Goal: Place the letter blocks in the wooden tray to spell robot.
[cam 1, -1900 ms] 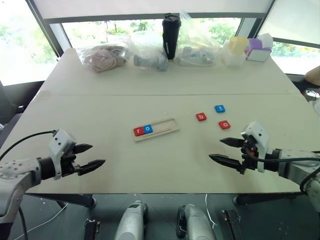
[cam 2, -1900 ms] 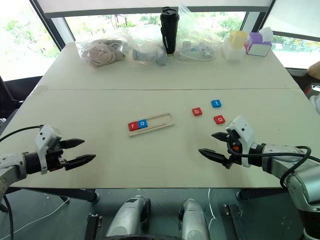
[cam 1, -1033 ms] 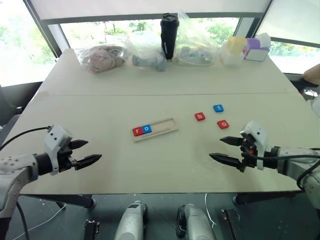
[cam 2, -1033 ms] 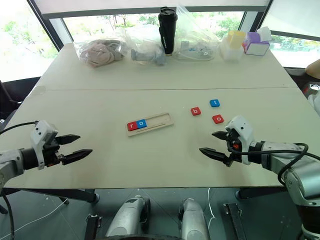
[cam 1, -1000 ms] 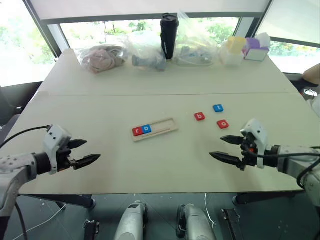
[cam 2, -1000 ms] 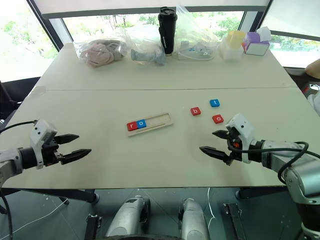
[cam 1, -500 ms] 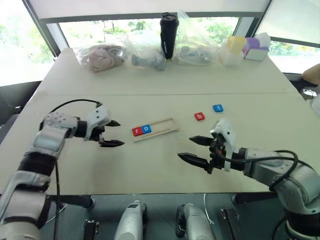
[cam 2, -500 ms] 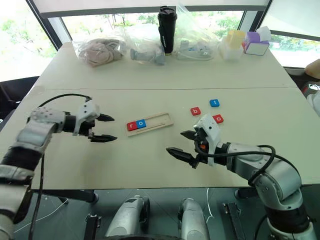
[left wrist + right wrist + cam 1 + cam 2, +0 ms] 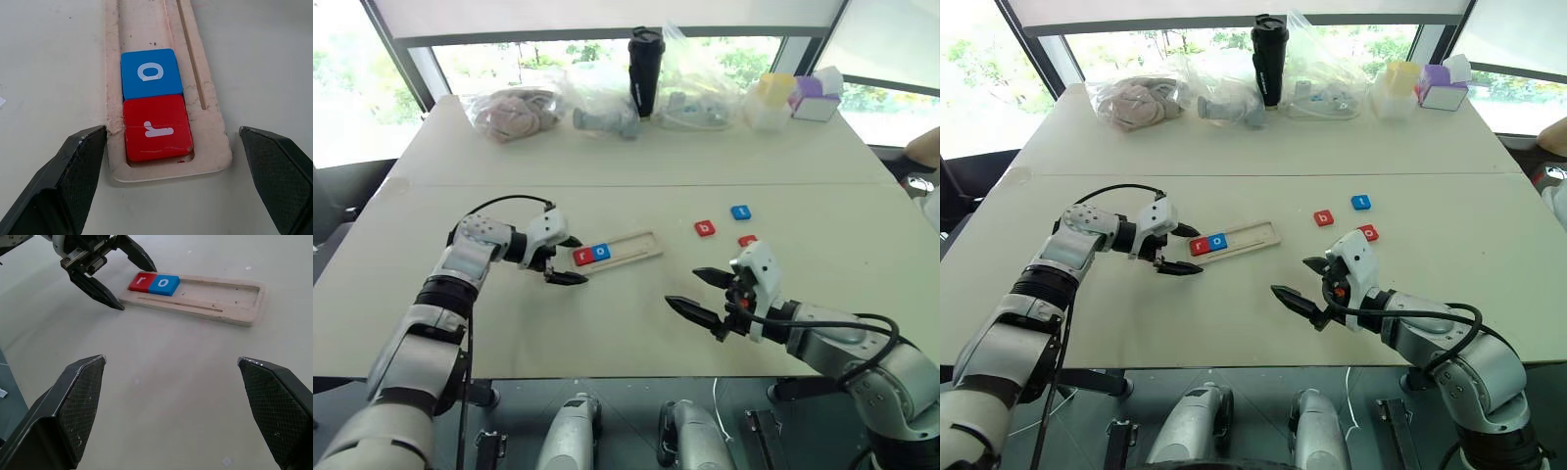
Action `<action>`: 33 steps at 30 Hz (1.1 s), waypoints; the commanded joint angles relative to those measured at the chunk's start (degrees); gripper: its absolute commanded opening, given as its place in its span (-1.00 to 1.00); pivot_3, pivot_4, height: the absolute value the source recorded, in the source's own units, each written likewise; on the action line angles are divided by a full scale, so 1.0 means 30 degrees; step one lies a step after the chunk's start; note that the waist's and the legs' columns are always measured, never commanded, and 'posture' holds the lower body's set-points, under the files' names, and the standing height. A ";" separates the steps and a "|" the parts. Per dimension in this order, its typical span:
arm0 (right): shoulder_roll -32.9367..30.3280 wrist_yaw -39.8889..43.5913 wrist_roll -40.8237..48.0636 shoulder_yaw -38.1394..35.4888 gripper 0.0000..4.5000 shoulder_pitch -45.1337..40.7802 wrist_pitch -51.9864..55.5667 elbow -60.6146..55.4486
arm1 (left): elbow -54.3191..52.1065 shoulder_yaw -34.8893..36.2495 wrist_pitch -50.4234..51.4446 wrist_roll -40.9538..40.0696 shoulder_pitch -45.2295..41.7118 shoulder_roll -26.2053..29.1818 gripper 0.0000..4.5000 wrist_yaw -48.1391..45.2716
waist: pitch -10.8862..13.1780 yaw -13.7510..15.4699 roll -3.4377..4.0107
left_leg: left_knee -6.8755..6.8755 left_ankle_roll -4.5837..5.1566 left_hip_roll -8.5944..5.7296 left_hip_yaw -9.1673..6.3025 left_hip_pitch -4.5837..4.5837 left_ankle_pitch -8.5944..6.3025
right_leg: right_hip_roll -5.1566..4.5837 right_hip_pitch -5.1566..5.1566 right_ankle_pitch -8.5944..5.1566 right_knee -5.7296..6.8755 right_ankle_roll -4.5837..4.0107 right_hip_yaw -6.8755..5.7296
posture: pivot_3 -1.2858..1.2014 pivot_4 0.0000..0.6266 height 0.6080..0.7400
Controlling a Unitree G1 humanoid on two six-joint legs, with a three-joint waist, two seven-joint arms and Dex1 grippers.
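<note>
Wooden tray (image 9: 619, 251) mid-table, red r block (image 9: 156, 128) and blue o block (image 9: 150, 73) seated at left end; b block (image 9: 705, 228), t block (image 9: 741, 211), second o block (image 9: 747, 240) loose toward right edge. Left gripper (image 9: 570, 260) spread, straddling tray end: risk of nudging tray, unseating blocks. Right gripper (image 9: 705, 294) spread, empty

A red r block (image 9: 156, 128) and blue o block (image 9: 151, 73), white-lettered, lie in the pale wooden tray (image 9: 211, 128).

One wooden tray (image 9: 619, 253) lies mid-frame, holding two letter blocks: a red r (image 9: 583, 257) and a blue o (image 9: 601, 252). Three more blocks sit right of centre: a red b (image 9: 705, 228), a blue t (image 9: 741, 212) and a red one (image 9: 747, 240). Two grippers.
</note>
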 commanded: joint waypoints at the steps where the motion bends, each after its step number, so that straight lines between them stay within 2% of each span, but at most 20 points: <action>1: 0.0058 -0.0063 -0.0092 0.0001 0.99 -0.0151 -0.0475 -0.0309 | 0.0348 -0.0470 -0.0246 0.1005 0.0214 -0.0521 1.00 0.0998 | -0.0011 0.0018 0.0003 | 0.0017 0.0001 0.0007 -0.0010 0.0007 -0.0001 | -0.0002 0.0021 -0.0005 0.0000 -0.0008 -0.0002 | 0.03 -0.52 1.00; 4: -0.0092 0.0073 -0.0284 0.0039 1.00 -0.0187 -0.0641 -0.0065 | 0.0139 -0.0523 0.0026 0.1218 0.0659 -0.0764 0.64 0.1477 | -0.0022 0.0011 0.0013 | 0.0093 0.0008 0.0036 -0.0038 0.0011 -0.0007 | -0.0002 0.0066 -0.0015 -0.0002 -0.0036 -0.0005 | 0.03 -0.52 1.00; 5: -0.0126 0.0107 -0.0323 0.0036 1.00 -0.0192 -0.0669 -0.0024 | 0.0020 -0.0514 0.0105 0.1282 0.0766 -0.0788 0.47 0.1661 | -0.0024 -0.0002 0.0013 | 0.0124 0.0014 0.0043 -0.0043 0.0011 -0.0012 | -0.0003 0.0079 -0.0006 -0.0002 -0.0043 -0.0006 | 0.03 -0.52 1.00; 6: -0.0144 0.0131 -0.0344 0.0024 1.00 -0.0187 -0.0688 -0.0008 | -0.0113 -0.0504 0.0163 0.1302 0.0864 -0.0784 0.39 0.1734 | -0.0032 -0.0003 0.0014 | 0.0143 0.0017 0.0048 -0.0045 0.0011 -0.0015 | -0.0003 0.0087 0.0002 -0.0004 -0.0052 -0.0005 | 0.03 -0.52 1.00; 15: -0.0405 0.0356 -0.0521 -0.0271 1.00 -0.0218 -0.0761 0.0241 | -0.0768 -0.0573 -0.0231 0.1335 0.0986 -0.0990 0.39 0.2227 | -0.0050 0.0024 0.0019 | 0.0164 0.0020 0.0062 -0.0090 0.0011 -0.0016 | -0.0009 0.0104 0.0022 -0.0057 -0.0080 -0.0004 | 0.03 -0.52 1.00; 19: -0.1077 0.0699 -0.0700 -0.1138 1.00 -0.0029 -0.0820 0.0596 | -0.1629 -0.0601 -0.1819 0.0156 0.0593 -0.1234 0.39 -0.0364 | -0.0049 0.0032 0.0018 | 0.0165 0.0027 0.0057 -0.0083 0.0003 -0.0019 | -0.0010 0.0100 0.0025 -0.0057 -0.0077 -0.0004 | 0.03 -0.52 1.00; 24: -0.1831 0.1045 -0.0772 -0.2040 1.00 0.0451 -0.1017 0.0937 | -0.1198 -0.1506 -0.3199 0.0745 0.0025 -0.0899 0.39 -0.2555 | -0.0044 -0.0038 0.0010 | 0.0160 0.0086 0.0051 -0.0028 -0.0029 -0.0059 | -0.0016 0.0073 0.0031 -0.0082 -0.0079 -0.0001 | 0.03 -0.52 1.00; 33: -0.1733 0.0859 -0.0699 -0.2498 1.00 0.1295 -0.1095 0.0601 | 0.0747 -0.1889 -0.3597 0.1646 -0.0869 -0.1166 0.39 -0.2252 | -0.0042 -0.0060 0.0007 | 0.0156 0.0125 0.0098 0.0015 -0.0021 -0.0082 | 0.0041 0.0054 0.0027 -0.0069 -0.0070 0.0000 | 0.03 -0.52 1.00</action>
